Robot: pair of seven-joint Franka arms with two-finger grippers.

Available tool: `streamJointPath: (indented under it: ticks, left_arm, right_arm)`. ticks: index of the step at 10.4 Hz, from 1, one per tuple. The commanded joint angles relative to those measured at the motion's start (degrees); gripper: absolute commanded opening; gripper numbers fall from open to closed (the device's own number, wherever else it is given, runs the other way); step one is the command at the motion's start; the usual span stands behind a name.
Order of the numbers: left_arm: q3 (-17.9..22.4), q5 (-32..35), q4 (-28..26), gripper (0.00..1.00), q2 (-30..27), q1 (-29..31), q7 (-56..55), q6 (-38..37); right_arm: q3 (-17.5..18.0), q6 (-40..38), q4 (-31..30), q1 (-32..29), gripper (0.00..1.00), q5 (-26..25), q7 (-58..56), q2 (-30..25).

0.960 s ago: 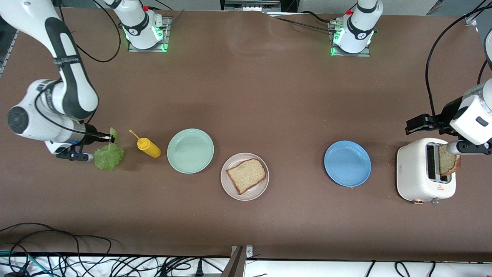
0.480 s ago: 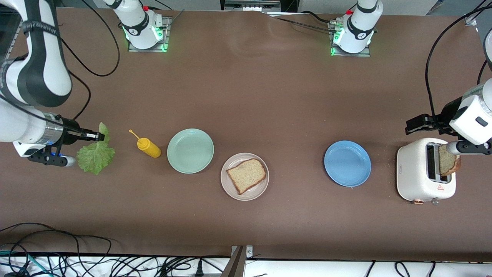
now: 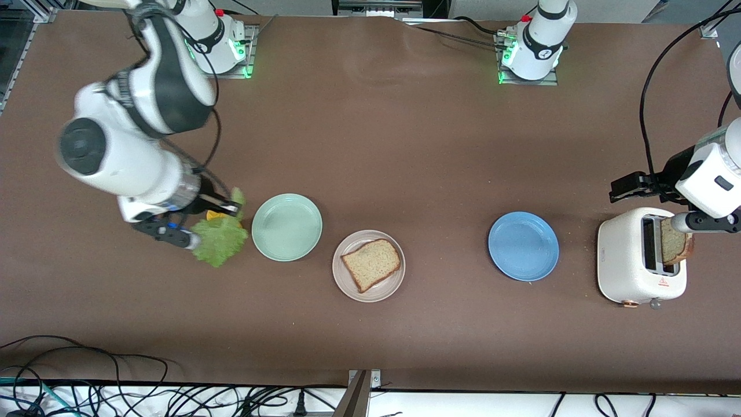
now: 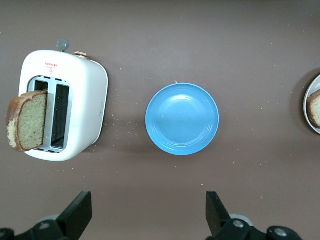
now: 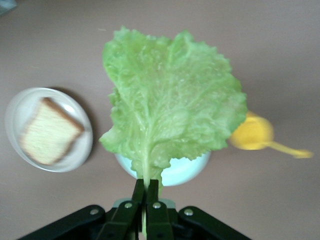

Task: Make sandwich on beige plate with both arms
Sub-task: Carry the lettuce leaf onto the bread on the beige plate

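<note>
The right arm reaches from its base at the top of the front view down to mid-left, its wrist turned sideways. The right end effector (image 3: 224,205) hangs in the air, fingers (image 5: 145,192) pinched together on a lettuce (image 3: 220,243) stem. The left arm enters at the frame's right edge; the left end effector (image 4: 147,217) hangs above the bench, fingers (image 4: 80,212) spread wide and empty.

a brown tabletop (image 3: 405,145) filled nearly the whole front view under even light. tangled black cables (image 3: 116,394) lay along its near edge, over a white strip. metal mounting plates (image 3: 223,68) sat along its far edge.
</note>
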Motion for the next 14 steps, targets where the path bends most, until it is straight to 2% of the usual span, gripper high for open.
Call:
streamJointPath:
  ticks: [1,3,5,8,9,10,12,14]
  left_arm:
    - [0.0,1.92,-0.73,1.0,-0.67,-0.25,0.82,-0.1]
    - [0.0,1.92,-0.64,1.0,-0.67,-0.25,0.82,-0.1]
    - [0.0,1.92,-0.73,1.0,-0.67,-0.25,0.82,-0.1]
    - [0.0,1.92,-0.73,1.0,-0.67,-0.25,0.82,-0.1]
    - [0.0,1.92,-0.73,1.0,-0.67,-0.25,0.82,-0.1]
    - [0.0,1.92,-0.73,1.0,-0.67,-0.25,0.82,-0.1]
    - [0.0,1.92,-0.73,1.0,-0.67,-0.25,0.82,-0.1]
    - [0.0,1.92,-0.73,1.0,-0.67,-0.25,0.82,-0.1]
  right_arm:
    - [-0.61,11.92,1.87,6.33,0.0,0.58,5.53,5.41]
    - [-0.61,24.65,3.35,10.12,0.0,0.58,11.48,11.54]
    - [3.15,38.45,7.64,11.72,0.0,2.68,16.58,21.02]
    - [5.62,48.51,12.83,11.81,0.0,3.05,18.9,30.62]
    - [6.24,48.97,13.38,11.72,0.44,3.04,18.81,31.26]
    - [6.16,48.98,13.38,11.81,0.99,2.35,18.29,31.09]
    - [6.16,47.76,12.86,11.89,1.0,-0.98,16.18,30.21]
    - [5.63,39.01,12.15,11.72,1.0,-2.48,14.69,26.28]
